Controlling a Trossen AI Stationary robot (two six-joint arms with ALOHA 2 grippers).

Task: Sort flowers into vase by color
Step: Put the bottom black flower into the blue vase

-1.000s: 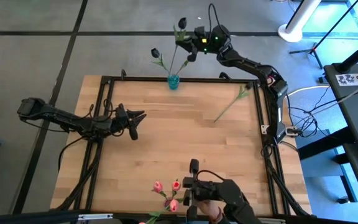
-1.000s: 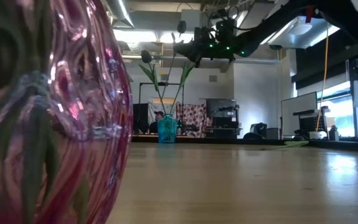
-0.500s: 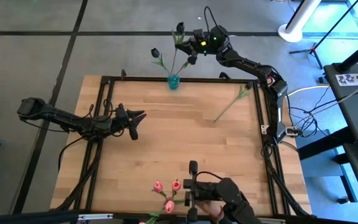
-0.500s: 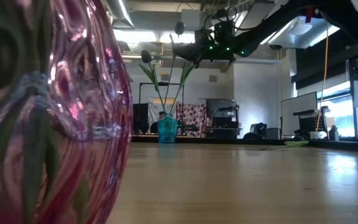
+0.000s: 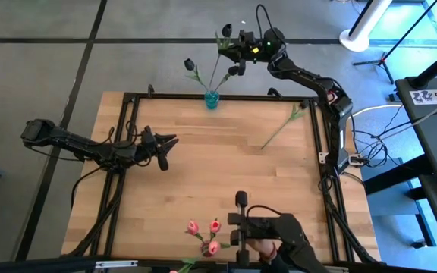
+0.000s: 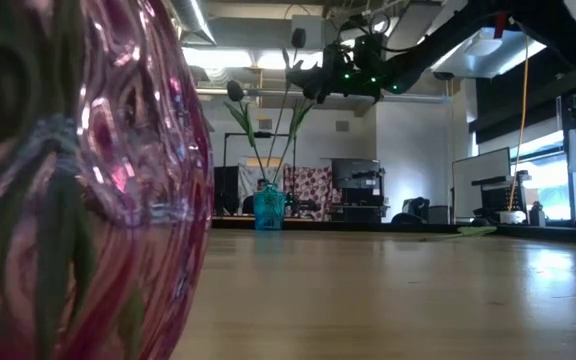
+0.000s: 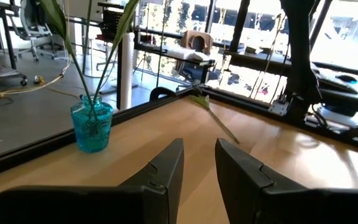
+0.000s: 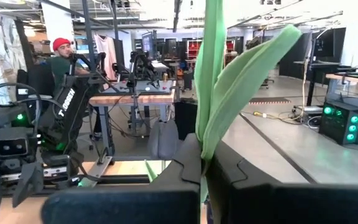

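overhead view, table-level view, 2 wrist views, blue vase shared

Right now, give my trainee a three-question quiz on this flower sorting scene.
1. True or false: the right end effector grips a flower stem above the blue vase.
2. What colour are the flower heads at the table's near edge? A pink, B white, C yellow.
3. Fill in: the left end effector hovers with nothing between its ___ fingers.

Key: 1 true; 2 A; 3 open.

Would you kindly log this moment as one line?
right pincer: shut on dark flower above blue vase | left pincer: open, idle | loose flower: on table
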